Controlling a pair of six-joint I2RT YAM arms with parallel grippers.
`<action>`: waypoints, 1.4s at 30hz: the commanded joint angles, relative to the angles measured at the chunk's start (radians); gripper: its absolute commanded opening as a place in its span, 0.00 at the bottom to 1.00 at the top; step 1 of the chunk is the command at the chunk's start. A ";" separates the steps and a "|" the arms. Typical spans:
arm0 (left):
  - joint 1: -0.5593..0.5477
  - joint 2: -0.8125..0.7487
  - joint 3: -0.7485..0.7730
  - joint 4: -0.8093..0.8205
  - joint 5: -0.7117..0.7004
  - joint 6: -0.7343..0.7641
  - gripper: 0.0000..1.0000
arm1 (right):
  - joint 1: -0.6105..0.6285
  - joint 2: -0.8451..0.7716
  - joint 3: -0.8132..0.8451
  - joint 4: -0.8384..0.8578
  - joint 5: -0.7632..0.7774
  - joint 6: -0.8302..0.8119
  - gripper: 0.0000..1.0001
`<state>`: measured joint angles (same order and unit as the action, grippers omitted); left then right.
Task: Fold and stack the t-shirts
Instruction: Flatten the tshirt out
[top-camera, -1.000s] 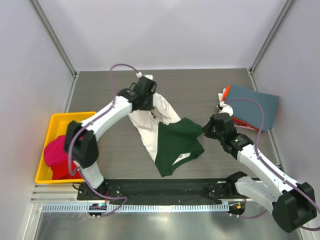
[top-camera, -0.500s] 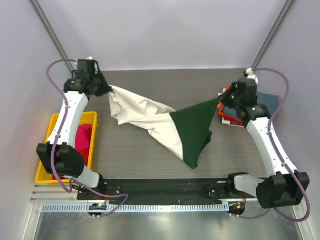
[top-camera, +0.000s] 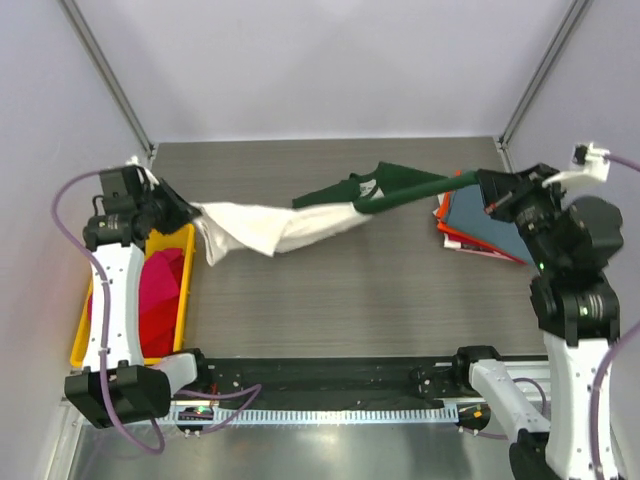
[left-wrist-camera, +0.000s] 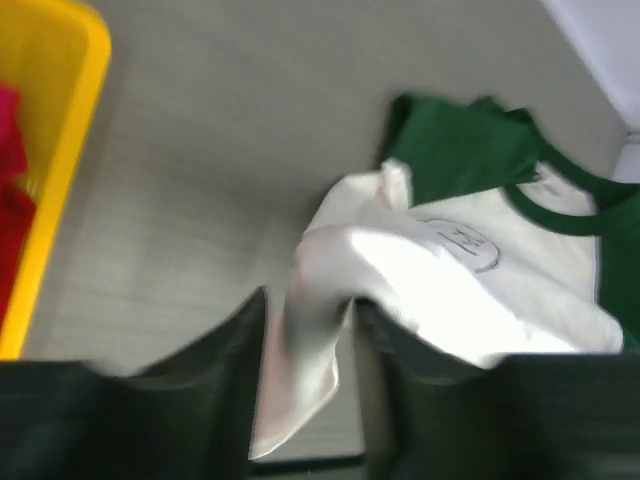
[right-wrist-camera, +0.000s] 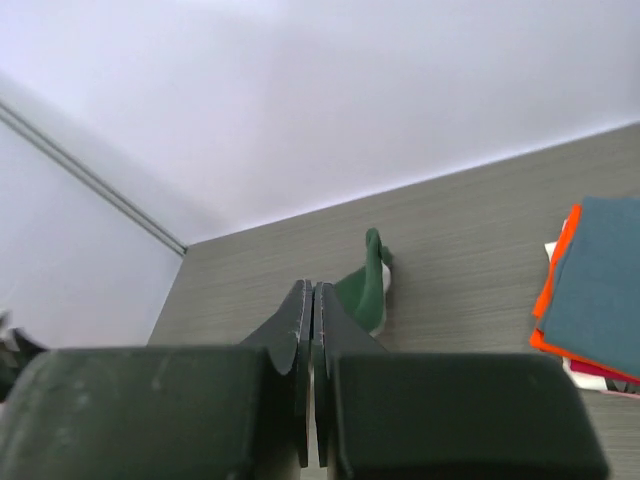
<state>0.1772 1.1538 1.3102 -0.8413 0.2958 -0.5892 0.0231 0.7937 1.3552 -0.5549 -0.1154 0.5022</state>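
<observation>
A cream-white t-shirt (top-camera: 280, 228) with dark green sleeves hangs stretched in the air across the table, between my two grippers. At the left, by the bin's far corner, my left gripper (top-camera: 178, 207) has the white end of it. In the left wrist view that gripper (left-wrist-camera: 308, 305) has white cloth (left-wrist-camera: 450, 290) between fingers that stand slightly apart. At the right, my right gripper (top-camera: 480, 182) is shut on a green sleeve (top-camera: 400, 188). In the right wrist view its fingers (right-wrist-camera: 314, 290) press together, and green cloth (right-wrist-camera: 372, 280) trails beyond them.
A stack of folded shirts (top-camera: 490, 215), slate-blue on top with orange and red under it, lies at the table's right edge (right-wrist-camera: 600, 270). A yellow bin (top-camera: 186, 300) at the left holds a red-magenta shirt (top-camera: 150, 290). Walls close in the table on three sides.
Both arms have swung outward and up, so the shirt is lifted off the table and pulled long. My left gripper has moved over the bin's far corner, and its fingers have parted slightly.
</observation>
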 joint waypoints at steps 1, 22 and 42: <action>0.002 -0.020 -0.162 0.031 0.114 -0.031 0.49 | -0.005 -0.108 -0.010 0.001 -0.027 -0.037 0.01; -0.987 -0.030 -0.319 0.122 -0.334 -0.171 0.78 | -0.005 -0.372 -0.499 -0.221 -0.035 0.078 0.01; -1.286 0.475 -0.239 0.275 -0.399 -0.313 0.46 | -0.005 -0.435 -0.539 -0.263 0.006 0.084 0.01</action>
<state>-1.0966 1.6009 1.0252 -0.6189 -0.0956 -0.8845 0.0223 0.3576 0.8139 -0.8326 -0.1242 0.5812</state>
